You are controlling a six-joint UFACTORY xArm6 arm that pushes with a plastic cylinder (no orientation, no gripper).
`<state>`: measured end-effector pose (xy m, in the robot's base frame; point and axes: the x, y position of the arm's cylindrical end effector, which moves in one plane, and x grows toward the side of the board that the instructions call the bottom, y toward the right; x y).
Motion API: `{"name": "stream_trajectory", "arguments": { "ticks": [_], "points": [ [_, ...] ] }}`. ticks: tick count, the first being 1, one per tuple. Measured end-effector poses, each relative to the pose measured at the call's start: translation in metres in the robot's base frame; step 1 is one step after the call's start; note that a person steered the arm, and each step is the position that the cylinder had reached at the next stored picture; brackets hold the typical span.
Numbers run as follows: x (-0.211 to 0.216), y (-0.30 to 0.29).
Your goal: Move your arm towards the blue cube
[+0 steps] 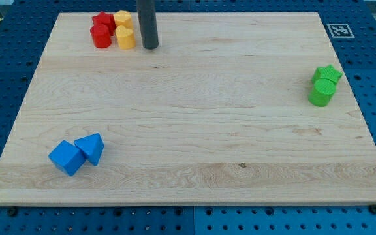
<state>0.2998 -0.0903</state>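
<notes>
The blue cube (pixel 66 157) lies on the wooden desk (pixel 194 111) near its corner at the view's bottom left, touching a blue wedge-shaped block (pixel 91 148) on its right. My tip (pixel 150 47) is far from the cube, toward the view's top, just right of two yellow blocks (pixel 124 30) and two red blocks (pixel 101 30); the rod carries no fingers. Two green blocks (pixel 323 85) sit well off to the cube's right, by the desk's right edge.

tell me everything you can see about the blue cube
The blue cube is a small, matte, solid-looking block, plain bright blue, sitting flat on the light wooden board near the view's bottom left. It is turned so that a corner faces the view's bottom. Its right side touches, or nearly touches, a blue triangular block. My tip is far off, near the view's top, beside the red and yellow blocks.
</notes>
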Motion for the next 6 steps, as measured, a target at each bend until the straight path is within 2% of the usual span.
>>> {"name": "stream_trajectory", "arguments": {
  "ticks": [2,3,5,6],
  "points": [
    [-0.030,-0.054],
    [-0.025,-0.033],
    [0.071,-0.037],
    [0.100,-0.087]
  ]
}}
